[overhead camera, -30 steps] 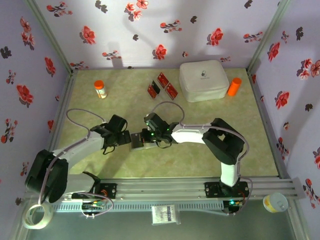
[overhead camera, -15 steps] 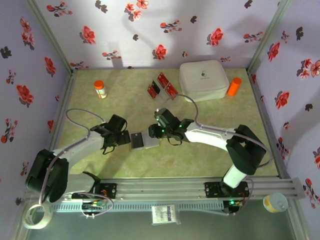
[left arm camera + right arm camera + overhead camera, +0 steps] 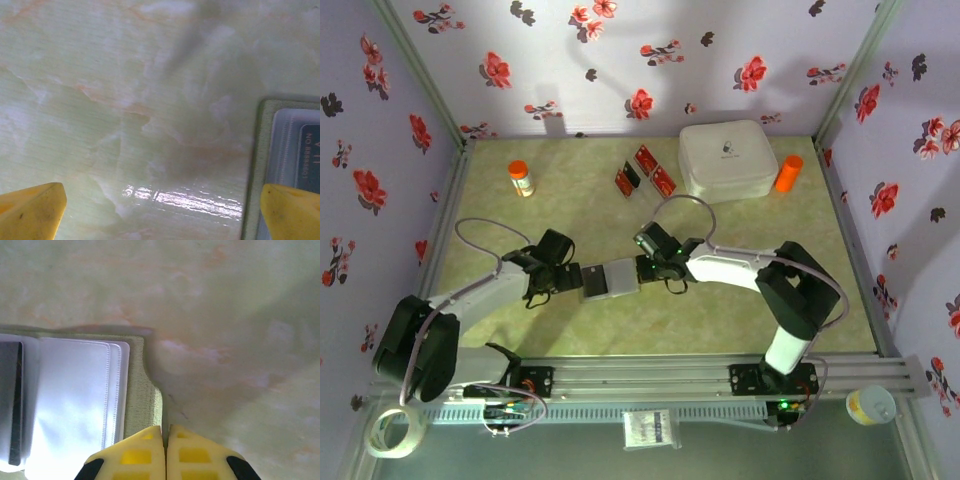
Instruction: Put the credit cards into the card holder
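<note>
Since a second ago my right gripper (image 3: 642, 270) has slid rightward off the middle of the card holder (image 3: 608, 280) to its right edge, and its elbow has swung outward; my left arm has kept its place.

Overhead view, near part of the table (image 3: 720, 320): the holder lies opened flat, grey side up, between my two grippers, with the left gripper (image 3: 568, 278) just beside its left edge.

Left wrist view: my left fingers stand as wide apart as they go, with only bare table between them. One yellow fingertip (image 3: 292, 212) overlaps the holder's olive border (image 3: 257, 165). A dark printed slip (image 3: 311, 155), possibly a card, shows inside a clear sleeve.

Right wrist view: my right fingers (image 3: 135, 455) are pressed together and grip nothing. Their tips sit at the holder's olive corner (image 3: 145, 405); whether they touch it is unclear.

Farther back, well apart from the holder, three red credit cards (image 3: 646, 158) lie close together on the table, just left of a white rounded box (image 3: 725, 160). An orange cylinder (image 3: 788, 173) stands beside the box on its right, and an orange-capped bottle (image 3: 521, 178) stands at the far left.
</note>
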Action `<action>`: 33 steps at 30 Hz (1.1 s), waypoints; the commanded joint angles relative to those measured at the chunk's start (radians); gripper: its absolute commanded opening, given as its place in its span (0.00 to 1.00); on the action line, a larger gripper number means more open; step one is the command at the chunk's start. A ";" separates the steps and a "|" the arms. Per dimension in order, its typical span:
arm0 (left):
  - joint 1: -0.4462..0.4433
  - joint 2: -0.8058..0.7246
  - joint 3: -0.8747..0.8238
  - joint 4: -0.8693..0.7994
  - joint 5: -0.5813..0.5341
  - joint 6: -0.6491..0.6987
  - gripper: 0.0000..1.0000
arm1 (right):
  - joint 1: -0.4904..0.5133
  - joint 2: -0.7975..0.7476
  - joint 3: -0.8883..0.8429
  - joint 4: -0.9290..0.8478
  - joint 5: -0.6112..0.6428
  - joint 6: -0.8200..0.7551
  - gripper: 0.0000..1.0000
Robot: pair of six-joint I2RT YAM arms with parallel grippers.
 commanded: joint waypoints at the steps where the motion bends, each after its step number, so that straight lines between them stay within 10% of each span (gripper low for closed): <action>1: 0.007 0.007 0.021 0.019 0.040 0.024 1.00 | -0.023 -0.081 -0.061 -0.028 0.054 -0.008 0.00; 6: 0.000 0.013 0.028 0.044 0.071 0.022 1.00 | -0.049 -0.153 -0.117 -0.038 0.055 -0.018 0.00; 11: -0.012 0.040 0.038 0.092 0.117 0.033 1.00 | -0.050 -0.230 -0.113 -0.061 0.039 -0.009 0.29; 22: -0.024 0.138 0.088 0.128 0.123 0.079 1.00 | 0.016 -0.178 -0.087 0.102 -0.111 0.099 0.00; 33: -0.030 0.202 0.091 0.150 0.123 0.096 1.00 | 0.086 0.013 -0.026 0.204 -0.122 0.156 0.00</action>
